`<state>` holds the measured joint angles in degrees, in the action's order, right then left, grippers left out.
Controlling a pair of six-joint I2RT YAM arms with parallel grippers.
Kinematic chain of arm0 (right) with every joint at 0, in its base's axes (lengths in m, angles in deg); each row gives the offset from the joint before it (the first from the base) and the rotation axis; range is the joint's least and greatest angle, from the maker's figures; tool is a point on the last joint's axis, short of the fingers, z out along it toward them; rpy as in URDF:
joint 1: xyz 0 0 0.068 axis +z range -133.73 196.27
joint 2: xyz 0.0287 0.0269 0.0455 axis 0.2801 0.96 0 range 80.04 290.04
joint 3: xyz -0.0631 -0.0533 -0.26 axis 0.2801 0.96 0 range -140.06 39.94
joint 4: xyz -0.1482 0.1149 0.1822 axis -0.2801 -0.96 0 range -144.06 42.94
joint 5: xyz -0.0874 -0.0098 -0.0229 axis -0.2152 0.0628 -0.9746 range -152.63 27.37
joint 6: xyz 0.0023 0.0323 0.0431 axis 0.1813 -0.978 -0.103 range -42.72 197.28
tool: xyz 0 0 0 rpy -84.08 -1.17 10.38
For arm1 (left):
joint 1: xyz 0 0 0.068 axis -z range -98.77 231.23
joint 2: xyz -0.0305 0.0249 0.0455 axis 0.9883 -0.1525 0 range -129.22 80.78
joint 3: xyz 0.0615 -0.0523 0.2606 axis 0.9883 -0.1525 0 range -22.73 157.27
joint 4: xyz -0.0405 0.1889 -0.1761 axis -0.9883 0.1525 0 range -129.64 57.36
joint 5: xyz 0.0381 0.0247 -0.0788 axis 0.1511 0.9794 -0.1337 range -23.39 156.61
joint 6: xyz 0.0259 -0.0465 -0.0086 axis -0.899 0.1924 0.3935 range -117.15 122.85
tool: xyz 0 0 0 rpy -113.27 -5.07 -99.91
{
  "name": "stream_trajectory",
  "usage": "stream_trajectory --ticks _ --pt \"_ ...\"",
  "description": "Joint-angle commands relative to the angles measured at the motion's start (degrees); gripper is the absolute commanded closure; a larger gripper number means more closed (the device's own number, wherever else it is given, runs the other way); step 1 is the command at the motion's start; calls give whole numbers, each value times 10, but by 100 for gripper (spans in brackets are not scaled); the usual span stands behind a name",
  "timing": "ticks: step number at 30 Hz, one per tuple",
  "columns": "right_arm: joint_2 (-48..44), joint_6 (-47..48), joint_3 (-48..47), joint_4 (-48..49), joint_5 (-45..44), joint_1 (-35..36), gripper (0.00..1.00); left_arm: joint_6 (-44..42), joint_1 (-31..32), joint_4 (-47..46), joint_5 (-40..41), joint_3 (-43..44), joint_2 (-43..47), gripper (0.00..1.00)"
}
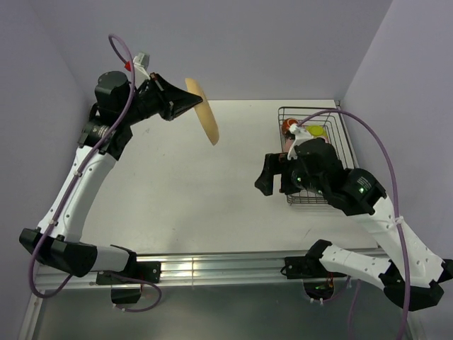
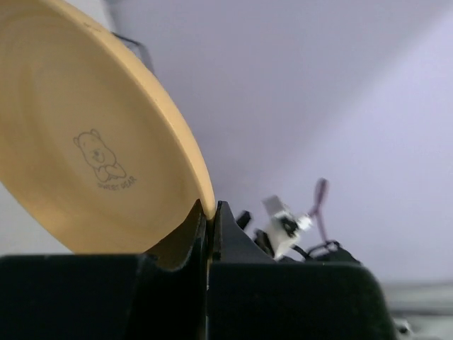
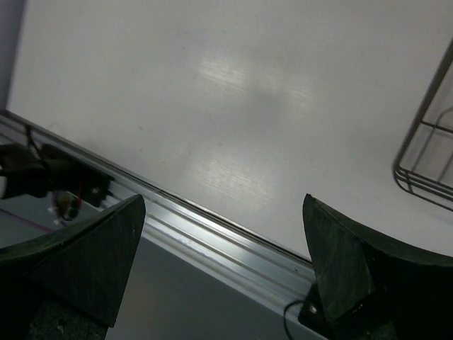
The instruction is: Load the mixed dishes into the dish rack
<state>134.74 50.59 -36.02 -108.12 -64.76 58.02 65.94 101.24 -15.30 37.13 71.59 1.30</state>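
Note:
The pale orange plate [image 1: 206,113] hangs on edge in the air above the back left of the table, held by its rim. My left gripper [image 1: 190,103] is shut on it. The left wrist view shows the plate [image 2: 92,142], with a small bear print on its face, pinched between the jaws of that gripper [image 2: 210,207]. The black wire dish rack [image 1: 340,134] stands at the right; a dark red-brown mug [image 1: 288,126] and a lime-green bowl [image 1: 316,131] show at its far end. My right gripper [image 1: 263,173] is open and empty just left of the rack, over the table [image 3: 223,205].
The right arm's body covers much of the rack. A corner of the rack's wire [image 3: 423,166] shows in the right wrist view. An aluminium rail [image 1: 212,268] runs along the table's near edge. Walls close in at the back and on both sides.

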Motion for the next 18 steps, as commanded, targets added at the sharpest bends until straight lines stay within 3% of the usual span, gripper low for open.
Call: stream_trajectory --ticks 1,3,4,8,11,12,13,16,18 --pt "-47 -61 -6 105 3 0 0 150 -8 -279 -147 -62 25 100" --pt "-62 -88 20 151 39 -3 0 243 -8 -384 -173 -96 35 100" --pt "-73 -93 27 199 60 -6 0 282 -8 -515 -185 -110 37 100" --pt "-61 -143 8 267 189 -88 2 444 -8 -807 -171 -144 25 100" --pt "-21 -241 1 331 370 -173 9 552 -8 -997 -130 -141 -4 100" --pt "-11 -314 10 362 418 -220 15 598 -8 -1037 -115 -139 -14 100" --pt "-3 -357 20 451 489 -235 18 618 -8 -1072 -98 -138 -21 100" --pt "-11 -493 70 636 515 -260 19 665 -9 -1163 -41 -136 -42 100" --pt "-6 -564 88 700 521 -263 19 678 -8 -1185 -11 -141 -44 100"
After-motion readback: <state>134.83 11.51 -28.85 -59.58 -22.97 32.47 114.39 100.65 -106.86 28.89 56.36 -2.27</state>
